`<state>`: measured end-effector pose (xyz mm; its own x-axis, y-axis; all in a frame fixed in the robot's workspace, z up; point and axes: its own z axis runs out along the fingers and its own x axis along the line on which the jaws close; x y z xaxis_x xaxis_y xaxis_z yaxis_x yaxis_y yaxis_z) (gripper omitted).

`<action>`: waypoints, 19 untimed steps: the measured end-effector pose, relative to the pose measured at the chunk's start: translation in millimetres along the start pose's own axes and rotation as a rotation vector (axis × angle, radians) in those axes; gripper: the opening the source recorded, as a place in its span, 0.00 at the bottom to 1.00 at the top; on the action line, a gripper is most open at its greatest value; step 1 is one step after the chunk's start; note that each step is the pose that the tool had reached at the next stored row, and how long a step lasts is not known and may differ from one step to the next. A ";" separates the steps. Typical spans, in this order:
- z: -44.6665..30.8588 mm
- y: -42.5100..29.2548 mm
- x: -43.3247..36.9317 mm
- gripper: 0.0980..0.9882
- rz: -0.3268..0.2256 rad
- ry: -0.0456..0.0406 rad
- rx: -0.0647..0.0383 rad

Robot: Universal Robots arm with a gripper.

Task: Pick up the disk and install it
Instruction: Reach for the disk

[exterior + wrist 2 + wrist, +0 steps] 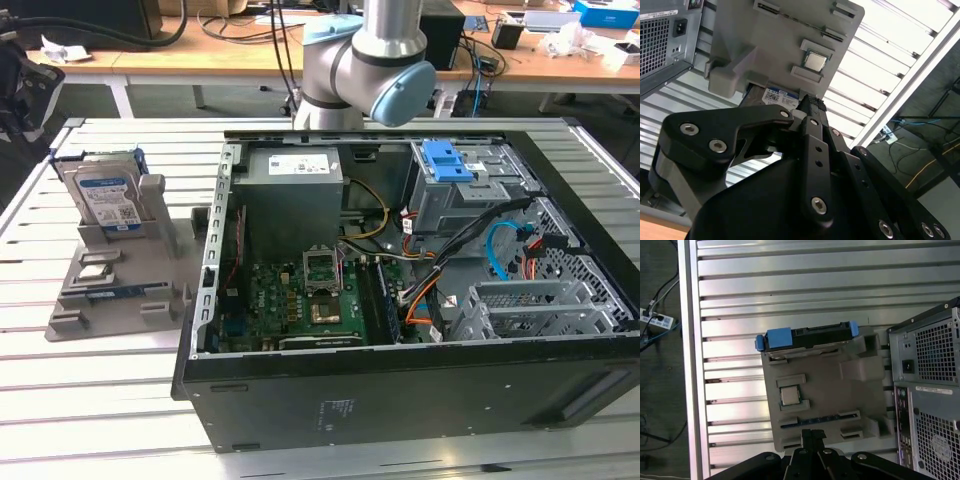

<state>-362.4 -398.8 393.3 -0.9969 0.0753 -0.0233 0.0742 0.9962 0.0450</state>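
Disk [807, 338] on edge in grey holder [832, 385] | fwd of gripper [813, 434], well apart | long axis x-wise | jaws pressed together, empty

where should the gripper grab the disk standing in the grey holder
Grip the upper part of the disk, pinching its two broad faces, and come down from above. It stands on edge, leaning back slightly, with its lower edge seated in the grey holder, so the top stands clear.
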 end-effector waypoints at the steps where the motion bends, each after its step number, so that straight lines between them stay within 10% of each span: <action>1: 0.0 -0.2 1.8 0.01 0.000 -0.0001 0.000; 19: -1.0 -2.9 38.5 0.01 0.000 -0.0001 0.000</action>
<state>-401.0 -398.9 393.3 -0.9969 0.0752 -0.0233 0.0741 0.9962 0.0451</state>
